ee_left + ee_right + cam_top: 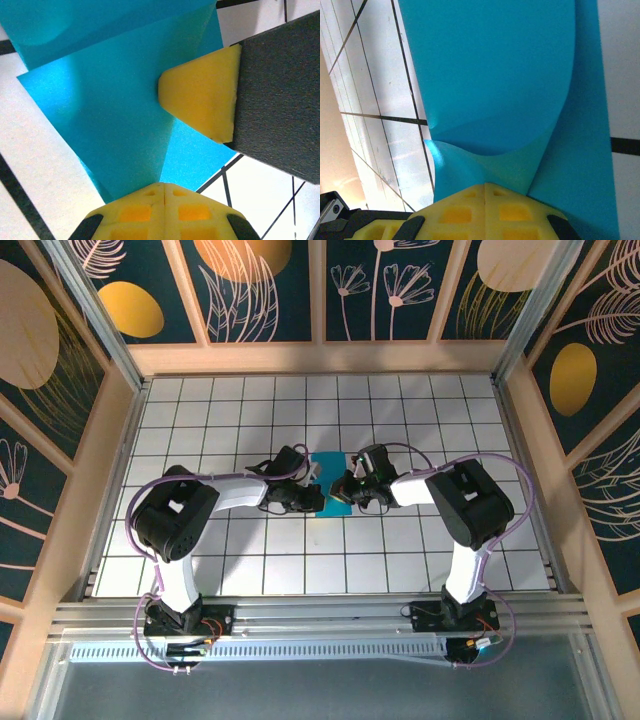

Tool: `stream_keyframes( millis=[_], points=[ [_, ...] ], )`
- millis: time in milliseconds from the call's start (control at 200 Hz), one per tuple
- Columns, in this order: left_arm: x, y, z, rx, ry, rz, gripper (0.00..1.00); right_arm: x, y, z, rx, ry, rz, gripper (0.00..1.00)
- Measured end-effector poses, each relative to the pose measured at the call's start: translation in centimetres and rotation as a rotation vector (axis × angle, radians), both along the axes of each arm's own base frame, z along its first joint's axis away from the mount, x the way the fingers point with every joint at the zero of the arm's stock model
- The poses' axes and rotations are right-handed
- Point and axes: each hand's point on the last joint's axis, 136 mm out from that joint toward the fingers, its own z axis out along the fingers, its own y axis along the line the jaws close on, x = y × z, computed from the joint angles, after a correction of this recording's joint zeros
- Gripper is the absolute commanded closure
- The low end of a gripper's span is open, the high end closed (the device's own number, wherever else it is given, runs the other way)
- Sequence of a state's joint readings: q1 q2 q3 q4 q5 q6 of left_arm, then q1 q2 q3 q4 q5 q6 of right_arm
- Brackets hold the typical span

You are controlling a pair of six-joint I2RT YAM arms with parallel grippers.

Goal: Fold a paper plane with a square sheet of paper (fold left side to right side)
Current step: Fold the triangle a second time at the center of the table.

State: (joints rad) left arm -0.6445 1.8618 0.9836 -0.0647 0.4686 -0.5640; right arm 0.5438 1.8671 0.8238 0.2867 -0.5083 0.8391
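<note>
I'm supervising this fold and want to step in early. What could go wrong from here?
1. The left fingers and right fingers are both shut on the sheet of paper, close together; pulling apart could tear it.
2. In the right wrist view the sheet bows up in a loose curve, so pressing it flat now may leave a crooked crease.

Cyan-blue paper [115, 125], yellow claw pads [200, 100], white table (black grid) [400, 420]

From above, square sheet of paper [336, 506] partly hidden by arms [245, 490] — cropped by edges in wrist views.
</note>
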Motion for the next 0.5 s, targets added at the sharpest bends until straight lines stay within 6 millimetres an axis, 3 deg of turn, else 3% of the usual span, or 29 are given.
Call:
stream_keyframes(
  millis=[500],
  points=[
    [-0.01,0.13,-0.49,0.012,-0.002,-0.007,0.95,0.0,0.0,-0.02,-0.004,-0.001,0.001,1.0]
  ],
)
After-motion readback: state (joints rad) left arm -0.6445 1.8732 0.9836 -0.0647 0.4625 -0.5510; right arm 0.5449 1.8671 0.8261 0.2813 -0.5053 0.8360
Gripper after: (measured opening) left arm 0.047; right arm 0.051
